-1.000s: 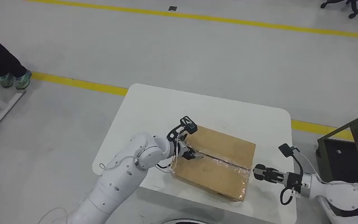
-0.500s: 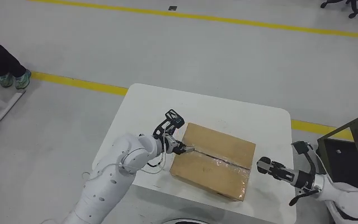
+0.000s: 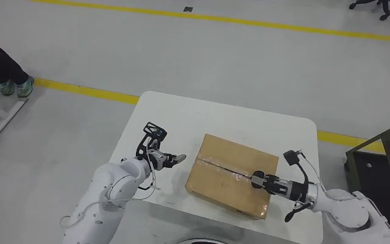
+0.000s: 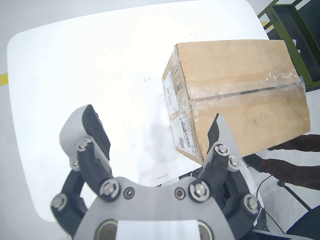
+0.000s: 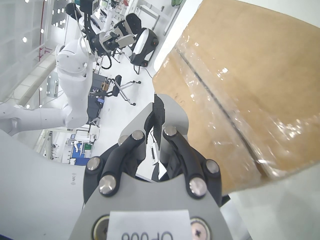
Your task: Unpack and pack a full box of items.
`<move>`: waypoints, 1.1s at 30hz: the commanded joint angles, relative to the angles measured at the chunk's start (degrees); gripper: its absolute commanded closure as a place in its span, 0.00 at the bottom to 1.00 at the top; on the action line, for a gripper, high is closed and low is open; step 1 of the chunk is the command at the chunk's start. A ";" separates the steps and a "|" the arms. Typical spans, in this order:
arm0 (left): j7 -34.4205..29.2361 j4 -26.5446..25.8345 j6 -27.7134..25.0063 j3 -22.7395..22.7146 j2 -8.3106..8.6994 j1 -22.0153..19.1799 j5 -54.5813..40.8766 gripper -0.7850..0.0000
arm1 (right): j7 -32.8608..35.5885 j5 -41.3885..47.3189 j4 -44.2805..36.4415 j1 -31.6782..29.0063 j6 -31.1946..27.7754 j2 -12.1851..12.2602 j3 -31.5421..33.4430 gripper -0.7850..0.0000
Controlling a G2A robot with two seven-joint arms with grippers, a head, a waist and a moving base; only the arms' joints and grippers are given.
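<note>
Left gripper: jaws spread wide with nothing between them, over bare table just beside the left end face of the box and apart from it. Right gripper: fingers drawn together, nothing visibly held; in the top view it lies over the right end of the box, on the seam line. I cannot tell whether it touches the cardboard.

Counts:
- 1 brown rectangular cardboard box, flaps closed.
- 1 strip of clear glossy tape along the centre seam of the box top, wrapping down over the end face.
- 1 white table with rounded corners. The box stands on it near the front edge, turned at a slant to that edge.
- 2 grippers, one at each end of the box.

View differences:
- The left wrist view shows the left end face of the box with at least two white printed labels, and a small handwritten mark on the top near the front edge. The top view shows neither.
- The left wrist view also shows a green metal rack beyond the right end of the box.
- The right wrist view shows the wrinkled tape up close at the right end of the box.
- The top view and the right wrist view show both grippers together with the box.
</note>
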 commanded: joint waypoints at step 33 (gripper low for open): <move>-0.04 0.05 -0.03 0.07 -0.01 -0.07 -0.01 0.00 | -3.43 -10.01 10.54 12.80 13.24 -2.53 -12.20 1.00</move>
